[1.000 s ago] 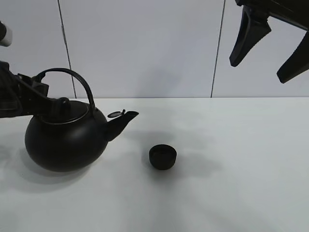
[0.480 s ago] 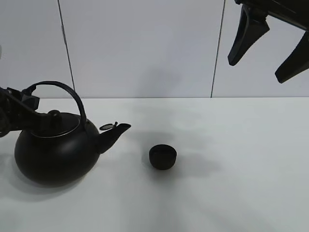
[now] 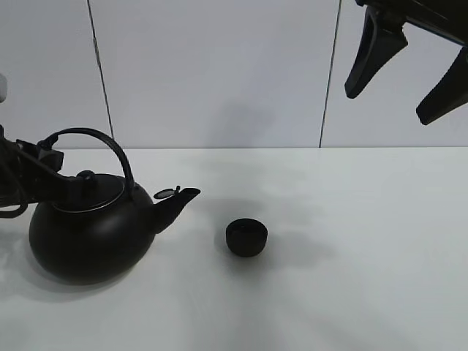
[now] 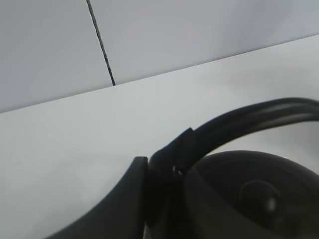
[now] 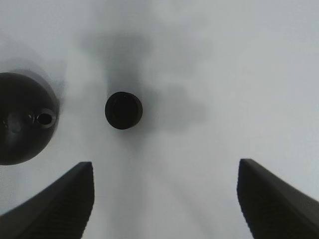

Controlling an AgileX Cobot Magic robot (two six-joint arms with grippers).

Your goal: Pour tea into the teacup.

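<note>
The small matte-black teacup stands upright on the white table, also in the right wrist view. The big black kettle is to its left with the spout pointing at the cup, about a cup's width away. My left gripper is shut on the rear end of the kettle's arched handle; the left wrist view shows the grip on the handle. My right gripper hangs open and empty high above the table's right side.
A pale panelled wall rises behind the table's far edge. The right wrist view looks down on the kettle lid and the cup between the open fingers. White tabletop lies right of the cup.
The kettle, held by my left gripper, has moved left and lower, away from the cup, then edged slightly back right. The right gripper has barely moved.
</note>
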